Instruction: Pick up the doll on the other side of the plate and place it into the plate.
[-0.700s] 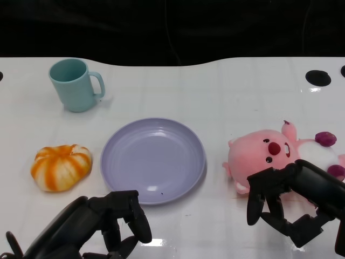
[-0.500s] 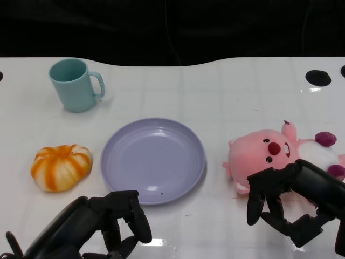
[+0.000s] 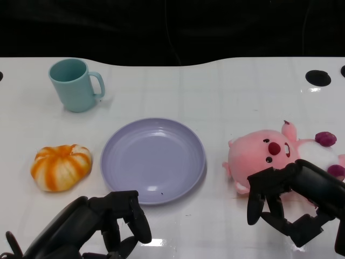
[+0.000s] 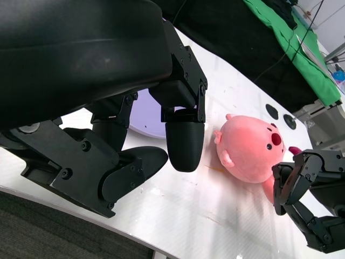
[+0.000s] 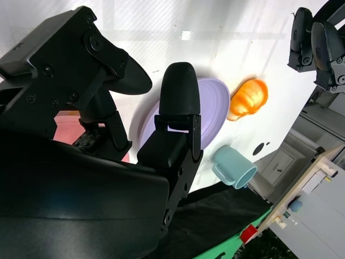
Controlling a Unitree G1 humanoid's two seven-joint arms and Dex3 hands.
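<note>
Left wrist view alone shows the doll (image 4: 250, 154) apart from the nearly closed, empty right hand (image 4: 304, 202).

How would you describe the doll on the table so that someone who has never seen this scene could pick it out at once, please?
Start from the purple plate at the middle of the white table and look to its right. There the doll lies just beyond the right robot hand. It is the only soft pink plush, with a red nose, unlike the striped orange pumpkin and teal mug on the plate's left.
</note>
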